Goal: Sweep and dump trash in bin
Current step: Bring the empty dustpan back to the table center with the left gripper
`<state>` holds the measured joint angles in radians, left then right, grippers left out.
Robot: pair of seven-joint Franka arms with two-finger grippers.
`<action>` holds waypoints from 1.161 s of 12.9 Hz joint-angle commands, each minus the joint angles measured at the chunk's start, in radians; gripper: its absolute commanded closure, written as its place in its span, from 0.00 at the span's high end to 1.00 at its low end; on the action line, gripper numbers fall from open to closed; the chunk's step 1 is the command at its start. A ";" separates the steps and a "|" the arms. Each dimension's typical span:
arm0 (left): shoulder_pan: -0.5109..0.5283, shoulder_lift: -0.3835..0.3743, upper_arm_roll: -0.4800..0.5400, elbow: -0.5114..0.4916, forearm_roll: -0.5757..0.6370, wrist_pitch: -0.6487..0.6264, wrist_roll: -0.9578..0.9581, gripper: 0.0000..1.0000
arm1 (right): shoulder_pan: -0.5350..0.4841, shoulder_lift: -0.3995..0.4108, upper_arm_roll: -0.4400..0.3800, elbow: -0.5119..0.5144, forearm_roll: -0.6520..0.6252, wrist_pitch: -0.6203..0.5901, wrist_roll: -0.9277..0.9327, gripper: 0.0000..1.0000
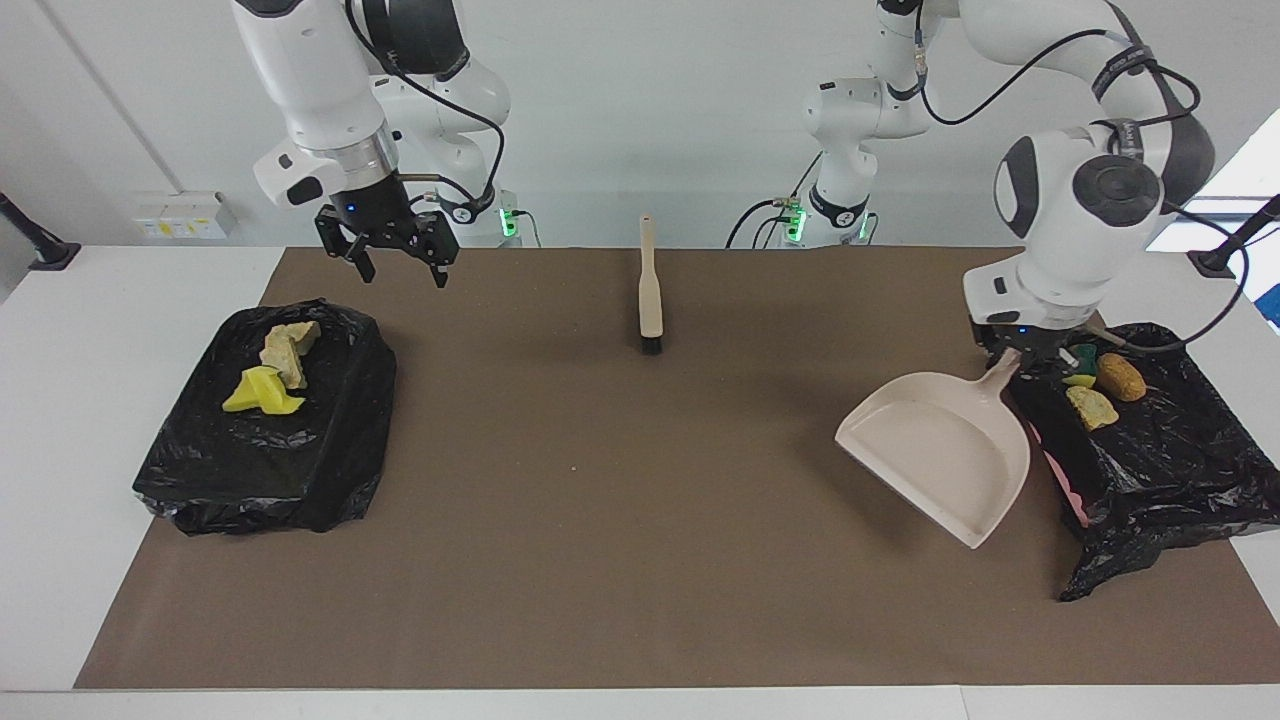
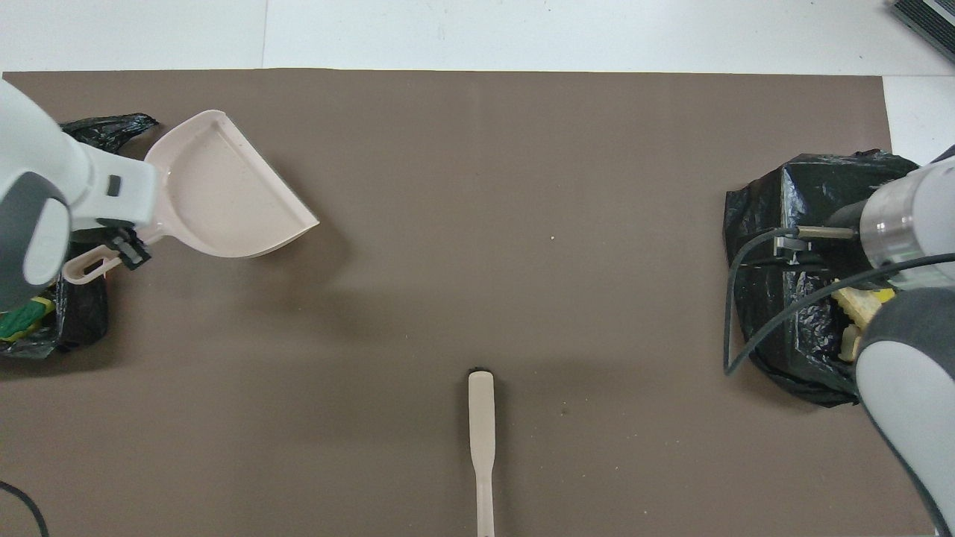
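1. my left gripper [image 1: 1030,362] pinches the handle of the beige plastic dustpan [image 1: 940,450], tilted beside the black-bagged bin [image 1: 1150,450] at my left arm's end; it could snag the bag.
2. the small scraps [image 1: 1092,406] lie in both bins; a knock would spill them onto the brown desk mat [image 1: 600,500].
3. my right gripper [image 1: 398,255], jaws spread, hangs above the other black-bagged bin [image 1: 270,420].

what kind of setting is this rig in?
Likely a robotics lab bench, not a home: a white table with a brown mat, staged sweeping props, namely a beige plastic dustpan, a beige-handled brush and black bag-lined bins, plus a plain white wall.
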<state>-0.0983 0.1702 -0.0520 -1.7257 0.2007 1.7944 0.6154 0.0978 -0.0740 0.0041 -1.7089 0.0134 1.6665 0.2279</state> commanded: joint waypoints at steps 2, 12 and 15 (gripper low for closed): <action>-0.161 0.009 0.020 -0.049 -0.104 0.071 -0.357 0.00 | -0.062 -0.013 0.013 0.096 -0.018 -0.102 -0.035 1.00; -0.460 0.173 0.021 0.035 -0.280 0.301 -1.011 0.00 | -0.170 -0.041 -0.085 0.232 -0.024 -0.277 -0.268 1.00; -0.468 0.215 0.021 0.041 -0.303 0.324 -1.077 0.00 | -0.170 -0.040 -0.085 0.161 -0.024 -0.266 -0.260 1.00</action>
<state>-0.5460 0.3447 -0.0507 -1.7105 -0.0784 2.0993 -0.4298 -0.0650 -0.1125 -0.0927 -1.5043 0.0071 1.4034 -0.0190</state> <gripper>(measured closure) 0.687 0.000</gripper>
